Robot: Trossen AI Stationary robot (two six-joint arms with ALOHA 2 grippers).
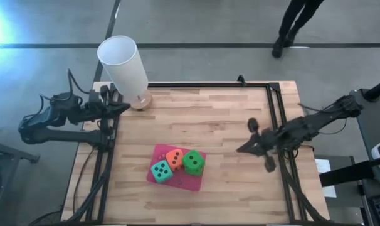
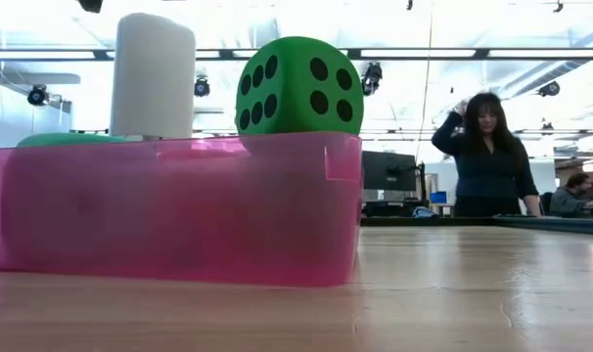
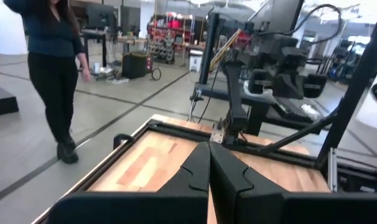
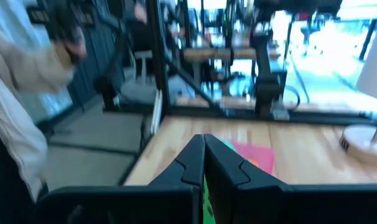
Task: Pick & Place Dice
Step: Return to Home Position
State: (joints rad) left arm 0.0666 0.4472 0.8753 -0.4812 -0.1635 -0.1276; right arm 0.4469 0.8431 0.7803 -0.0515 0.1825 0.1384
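A teal die [image 1: 160, 170], an orange die [image 1: 175, 159] and a green die [image 1: 193, 162] sit close together in a pink tray [image 1: 189, 182] at the table's near middle. In the low view the green die [image 2: 298, 84] stands above the tray's translucent wall [image 2: 179, 210], and another green top [image 2: 57, 140] shows over the rim at the left. A second green die cannot be made out from above. My right gripper [image 1: 240, 149] is shut and empty, to the right of the tray and pointing toward it. My left gripper [image 1: 124, 107] is shut and empty at the table's far left edge.
A white cylindrical lamp [image 1: 124, 63] on a round wooden base [image 1: 140, 100] stands at the far left corner, beside my left gripper. A black frame [image 1: 274, 113] runs along the table's edges. A person [image 2: 487, 156] stands beyond the far edge.
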